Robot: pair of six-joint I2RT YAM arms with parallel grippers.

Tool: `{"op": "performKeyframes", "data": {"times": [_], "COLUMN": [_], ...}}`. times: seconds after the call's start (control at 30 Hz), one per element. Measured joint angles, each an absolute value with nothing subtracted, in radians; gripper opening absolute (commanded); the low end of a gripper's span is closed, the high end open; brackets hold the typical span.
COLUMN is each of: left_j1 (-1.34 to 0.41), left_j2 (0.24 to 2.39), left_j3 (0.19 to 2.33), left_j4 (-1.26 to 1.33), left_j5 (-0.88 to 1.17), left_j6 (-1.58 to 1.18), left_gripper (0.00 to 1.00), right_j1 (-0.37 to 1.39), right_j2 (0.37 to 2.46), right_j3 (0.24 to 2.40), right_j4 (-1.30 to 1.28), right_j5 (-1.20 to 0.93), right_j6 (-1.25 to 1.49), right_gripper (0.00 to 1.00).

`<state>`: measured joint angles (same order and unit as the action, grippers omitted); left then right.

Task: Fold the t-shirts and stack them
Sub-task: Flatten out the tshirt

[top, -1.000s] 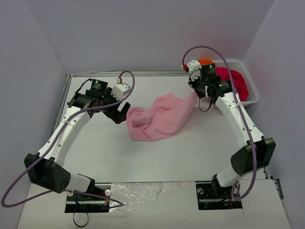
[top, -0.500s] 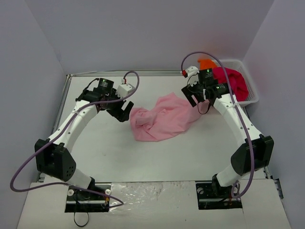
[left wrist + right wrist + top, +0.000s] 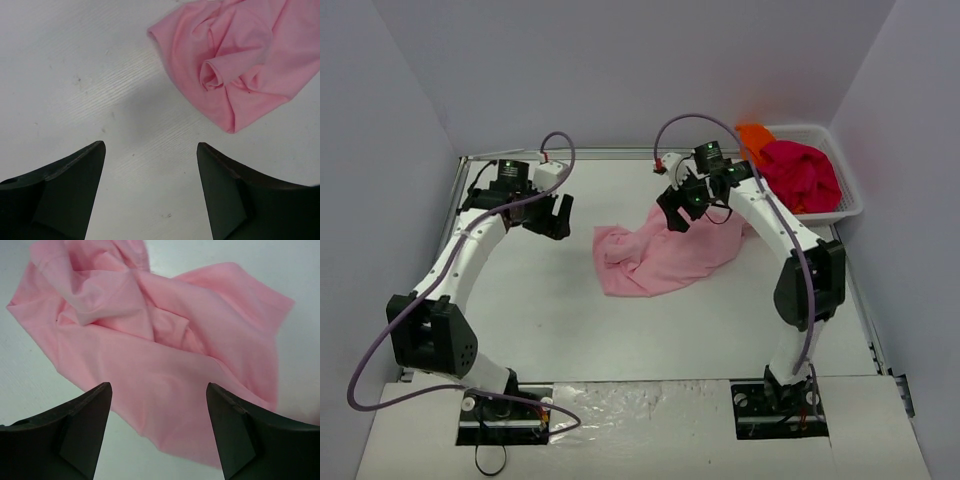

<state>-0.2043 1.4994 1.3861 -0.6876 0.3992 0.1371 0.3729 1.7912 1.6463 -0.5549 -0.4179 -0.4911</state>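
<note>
A crumpled light pink t-shirt (image 3: pixel 665 252) lies in a heap at the middle of the table. In the left wrist view the pink t-shirt (image 3: pixel 240 60) fills the upper right corner. My left gripper (image 3: pixel 552 218) hangs open over bare table, a little left of the heap, nothing between its fingers (image 3: pixel 65 190). My right gripper (image 3: pixel 678 210) is open above the heap's far edge; the pink t-shirt (image 3: pixel 165 355) spreads just beyond its fingertips. A magenta-red t-shirt (image 3: pixel 802 177) and an orange t-shirt (image 3: pixel 754 133) sit bunched in the basket.
A white mesh basket (image 3: pixel 850 205) stands at the back right corner of the white table (image 3: pixel 520 300). Grey walls close in the back and both sides. Purple cables loop above both wrists.
My right gripper opened, let go of the pink t-shirt and swung left from the basket to over the heap. The shirt's lifted corner dropped. My left gripper drew back left, away from the heap.
</note>
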Motion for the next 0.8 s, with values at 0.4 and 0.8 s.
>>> {"op": "performKeyframes", "data": {"times": [0.4, 0.8], "left_j1": [-0.099, -0.052], "left_j2": [1.434, 1.383], "left_j3": [1.304, 1.279], "left_j4": [-0.675, -0.669], "left_j5": [0.410, 0.419], "left_j6": [0.095, 0.093], "left_gripper": [0.73, 0.73], "right_j1": [0.461, 0.528], "right_j2": [2.116, 2.220], "right_j3": [1.806, 1.941], "right_j4": [-0.652, -0.674], "right_j5": [-0.585, -0.609], "right_j6": [-0.550, -0.564], "right_gripper": [0.71, 0.67]}}
